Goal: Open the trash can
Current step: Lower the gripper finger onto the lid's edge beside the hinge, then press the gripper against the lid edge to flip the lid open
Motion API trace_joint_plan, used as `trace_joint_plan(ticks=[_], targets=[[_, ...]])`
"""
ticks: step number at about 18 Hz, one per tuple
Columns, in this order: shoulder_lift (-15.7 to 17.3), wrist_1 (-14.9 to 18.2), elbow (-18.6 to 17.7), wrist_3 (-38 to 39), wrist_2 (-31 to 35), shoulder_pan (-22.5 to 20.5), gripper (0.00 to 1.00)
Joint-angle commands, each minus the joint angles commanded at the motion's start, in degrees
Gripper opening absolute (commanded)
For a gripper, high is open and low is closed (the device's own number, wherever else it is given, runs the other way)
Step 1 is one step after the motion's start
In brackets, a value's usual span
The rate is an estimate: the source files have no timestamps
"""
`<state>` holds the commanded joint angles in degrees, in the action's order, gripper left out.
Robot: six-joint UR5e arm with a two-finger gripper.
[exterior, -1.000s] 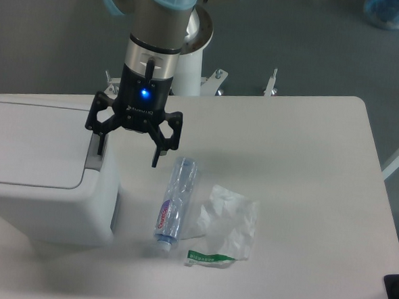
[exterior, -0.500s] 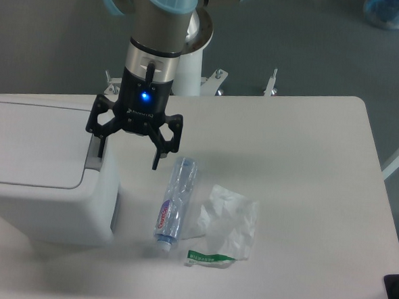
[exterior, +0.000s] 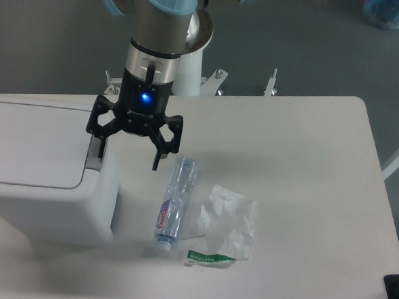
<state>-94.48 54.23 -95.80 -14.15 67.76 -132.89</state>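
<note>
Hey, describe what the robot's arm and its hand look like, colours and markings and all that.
The arm is a silver-grey cylinder with light blue joint caps. Below it sits a black wrist section with a glowing blue light and small white lettering. The hand is black, with two thin angular linkage fingers.

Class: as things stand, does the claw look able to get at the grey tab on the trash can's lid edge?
Probably yes. The open claw hangs right beside the grey tab on the trash can, one finger just above it, nothing between them.
</note>
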Motion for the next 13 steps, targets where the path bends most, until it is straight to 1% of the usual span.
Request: trace_joint_plan(ticks=[11,13], targets=[[-0.35,0.0,0.0,0.0,0.0,0.0,1.0],[-0.26,0.0,0.44,0.09,-0.09,0.0,1.0]])
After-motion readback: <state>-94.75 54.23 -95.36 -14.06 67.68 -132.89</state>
